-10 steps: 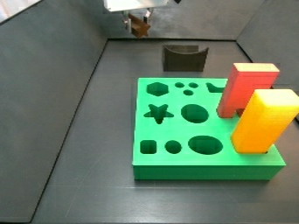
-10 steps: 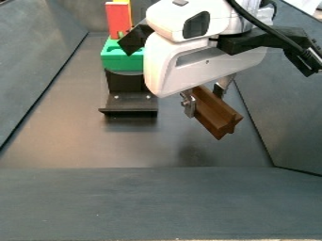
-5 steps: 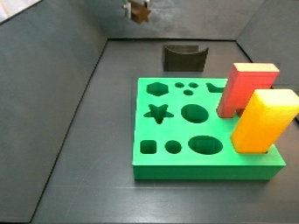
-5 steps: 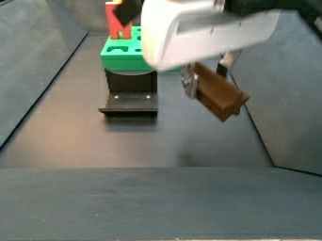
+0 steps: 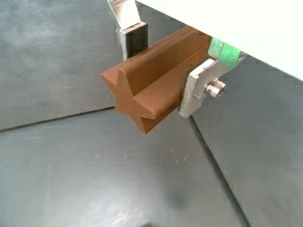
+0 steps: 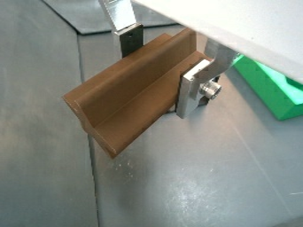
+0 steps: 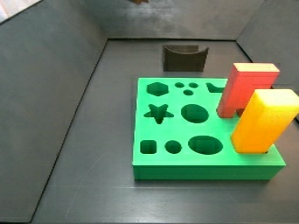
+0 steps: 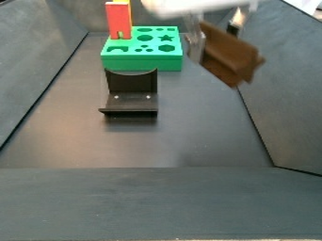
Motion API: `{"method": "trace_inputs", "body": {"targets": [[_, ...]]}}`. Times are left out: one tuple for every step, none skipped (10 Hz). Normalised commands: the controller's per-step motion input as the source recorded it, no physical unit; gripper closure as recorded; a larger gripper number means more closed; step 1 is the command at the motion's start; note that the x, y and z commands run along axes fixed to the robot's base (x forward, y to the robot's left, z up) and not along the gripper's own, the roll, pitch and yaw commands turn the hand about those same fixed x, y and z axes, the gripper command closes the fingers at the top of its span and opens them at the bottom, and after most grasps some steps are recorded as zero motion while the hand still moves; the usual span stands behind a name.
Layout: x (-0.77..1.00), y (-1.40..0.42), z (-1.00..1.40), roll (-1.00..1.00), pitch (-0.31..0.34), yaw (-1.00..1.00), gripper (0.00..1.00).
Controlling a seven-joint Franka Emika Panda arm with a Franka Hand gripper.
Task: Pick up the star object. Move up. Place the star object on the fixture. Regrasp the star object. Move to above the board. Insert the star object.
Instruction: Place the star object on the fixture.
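Note:
My gripper (image 5: 166,66) is shut on the star object (image 5: 148,84), a brown peg with a star-shaped end, held crosswise between the silver fingers (image 5: 199,87); it shows the same way in both wrist views (image 6: 124,97). In a side view the star object (image 8: 229,55) hangs high above the dark floor, blurred, to the right of the fixture (image 8: 130,99) and the green board (image 8: 141,60). In a side view only a brown tip (image 7: 140,2) shows at the top edge, behind the fixture (image 7: 184,58) and board (image 7: 163,161).
A red block (image 7: 247,85) and a yellow block (image 7: 264,120) stand upright in the board's right side. The red block also shows in a side view (image 8: 117,17). Grey walls slope up round the dark floor.
The gripper has risen with the star object held in it, almost leaving the top of a side view. Board, fixture and blocks have not moved.

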Motion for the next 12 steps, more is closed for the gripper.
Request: {"method": "trace_inputs", "body": {"targets": [[1.00, -0.83, 0.31, -0.02, -0.088, -1.00, 1.00], [1.00, -0.74, 0.28, -0.03, -0.077, -1.00, 1.00], [1.00, -0.63, 0.26, -0.03, -0.061, -1.00, 1.00], [1.00, -0.50, 0.20, -0.05, -0.028, -1.00, 1.00], [1.00, -0.41, 0.17, -0.05, 0.002, -1.00, 1.00], [1.00, -0.34, 0.15, -0.06, 0.026, -0.89, 1.00], [0.87, -0.18, 0.08, -0.05, 0.068, -0.56, 1.00], [0.74, -0.09, 0.05, -0.04, 0.097, -0.32, 1.00], [0.64, -0.04, 0.03, -0.04, 0.115, -0.21, 1.00], [0.54, -0.02, 0.03, -0.03, 0.128, -0.14, 1.00], [0.45, -0.01, 0.02, -0.03, 0.138, -0.10, 1.00], [0.32, 0.00, 0.01, -0.02, 0.139, -0.07, 1.00]]}}
